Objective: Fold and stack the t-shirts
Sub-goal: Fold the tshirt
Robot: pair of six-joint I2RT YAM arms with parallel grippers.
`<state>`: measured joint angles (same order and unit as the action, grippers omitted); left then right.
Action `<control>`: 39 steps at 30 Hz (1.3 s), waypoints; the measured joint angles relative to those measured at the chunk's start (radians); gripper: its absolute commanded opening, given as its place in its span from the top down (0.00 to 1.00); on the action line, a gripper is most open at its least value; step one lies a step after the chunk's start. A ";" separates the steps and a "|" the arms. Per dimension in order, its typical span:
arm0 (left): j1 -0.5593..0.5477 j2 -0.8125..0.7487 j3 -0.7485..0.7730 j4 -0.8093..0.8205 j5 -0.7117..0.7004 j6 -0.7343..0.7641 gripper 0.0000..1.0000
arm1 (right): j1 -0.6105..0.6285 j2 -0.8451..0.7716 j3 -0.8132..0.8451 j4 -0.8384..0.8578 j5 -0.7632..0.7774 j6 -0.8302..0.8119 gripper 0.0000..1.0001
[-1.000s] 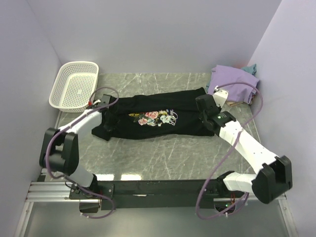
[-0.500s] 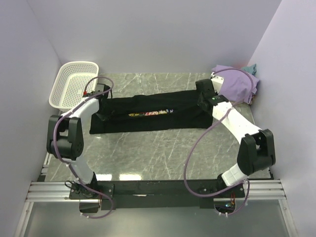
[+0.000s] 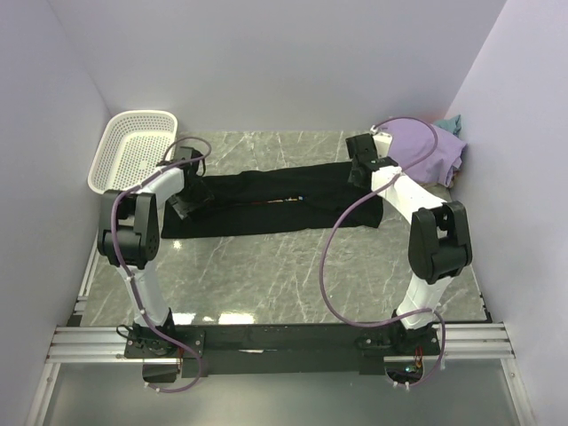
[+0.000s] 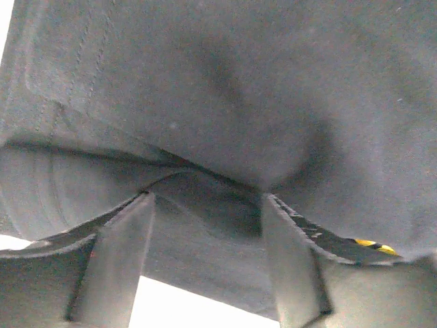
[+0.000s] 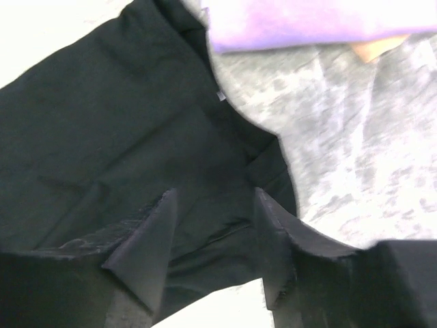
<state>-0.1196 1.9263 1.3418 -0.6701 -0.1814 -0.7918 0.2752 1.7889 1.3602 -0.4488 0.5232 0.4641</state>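
Observation:
The black t-shirt (image 3: pixel 266 206) lies across the middle of the table as a long folded strip, with its print almost wholly hidden. My left gripper (image 3: pixel 185 174) hovers over the strip's back left end, and in its wrist view the left gripper (image 4: pixel 206 198) is open above black cloth (image 4: pixel 225 89). At the strip's back right end my right gripper (image 3: pixel 359 169) is also over the shirt; its wrist view shows the right gripper (image 5: pixel 215 195) open above the black cloth (image 5: pixel 116 116), gripping nothing. A lavender t-shirt (image 3: pixel 424 149) is heaped at the back right, a teal one (image 3: pixel 452 123) behind it.
A white perforated basket (image 3: pixel 133 160) leans at the back left corner. Lilac walls close in the left, back and right sides. The lavender shirt (image 5: pixel 307 20) lies just beyond the right gripper on the marble tabletop (image 5: pixel 362 150). Cables loop off both arms.
Both grippers carried the black shirt's near edge toward the back, folding it over the print into a narrower strip. Both then opened and let go of the cloth.

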 measured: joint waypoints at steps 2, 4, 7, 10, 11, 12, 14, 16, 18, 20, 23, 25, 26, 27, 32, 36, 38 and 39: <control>0.002 0.001 0.010 -0.002 0.001 0.012 0.27 | -0.010 0.000 0.001 0.000 0.007 -0.011 0.41; 0.003 0.000 0.024 -0.008 -0.006 0.018 0.19 | -0.020 0.000 0.010 0.003 0.007 -0.019 0.41; 0.003 -0.026 0.029 -0.011 -0.018 0.029 0.05 | -0.027 -0.001 0.024 0.010 -0.011 -0.029 0.41; 0.003 -0.088 0.029 -0.020 -0.006 0.048 0.05 | -0.031 -0.003 0.029 0.008 -0.068 -0.031 0.41; 0.003 -0.109 0.029 -0.023 0.001 0.051 0.05 | -0.031 -0.005 0.027 0.007 -0.092 -0.031 0.41; 0.003 -0.129 0.028 -0.023 0.003 0.052 0.05 | -0.031 -0.008 0.024 0.006 -0.113 -0.031 0.41; 0.003 -0.165 0.007 -0.010 0.009 0.057 0.05 | -0.031 -0.017 0.013 0.008 -0.144 -0.031 0.41; 0.003 -0.186 -0.029 -0.003 0.010 0.058 0.06 | -0.031 -0.035 -0.009 0.007 -0.172 -0.031 0.41; 0.003 -0.188 -0.063 -0.001 0.011 0.058 0.08 | -0.031 -0.053 -0.035 0.006 -0.193 -0.030 0.41; 0.004 -0.181 -0.084 -0.007 0.012 0.058 0.06 | -0.031 -0.067 -0.060 0.006 -0.205 -0.030 0.41; 0.004 -0.182 -0.089 0.000 0.010 0.060 0.05 | -0.031 -0.075 -0.077 -0.002 -0.216 -0.031 0.41; 0.005 -0.183 -0.083 0.019 0.019 0.072 0.05 | -0.032 -0.077 -0.079 -0.009 -0.227 -0.031 0.41; 0.005 -0.182 -0.077 0.027 0.026 0.076 0.05 | -0.032 -0.079 -0.079 -0.010 -0.236 -0.031 0.41; 0.005 -0.180 -0.068 0.031 0.027 0.078 0.05 | -0.032 -0.080 -0.079 -0.011 -0.249 -0.031 0.41; 0.005 -0.102 0.056 0.040 0.013 0.092 0.05 | -0.034 -0.081 -0.081 -0.014 -0.315 -0.031 0.41; 0.011 -0.033 0.069 0.060 0.002 0.097 0.05 | -0.034 -0.076 -0.096 -0.006 -0.382 -0.027 0.41; 0.016 0.002 0.069 0.064 -0.001 0.097 0.06 | -0.034 -0.060 -0.100 0.005 -0.418 -0.026 0.41; 0.021 0.022 0.069 0.066 -0.002 0.097 0.06 | -0.034 -0.047 -0.101 0.012 -0.435 -0.024 0.42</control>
<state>-0.0982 1.9480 1.4105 -0.6041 -0.1833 -0.6945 0.2413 1.7424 1.2591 -0.4366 0.0887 0.4404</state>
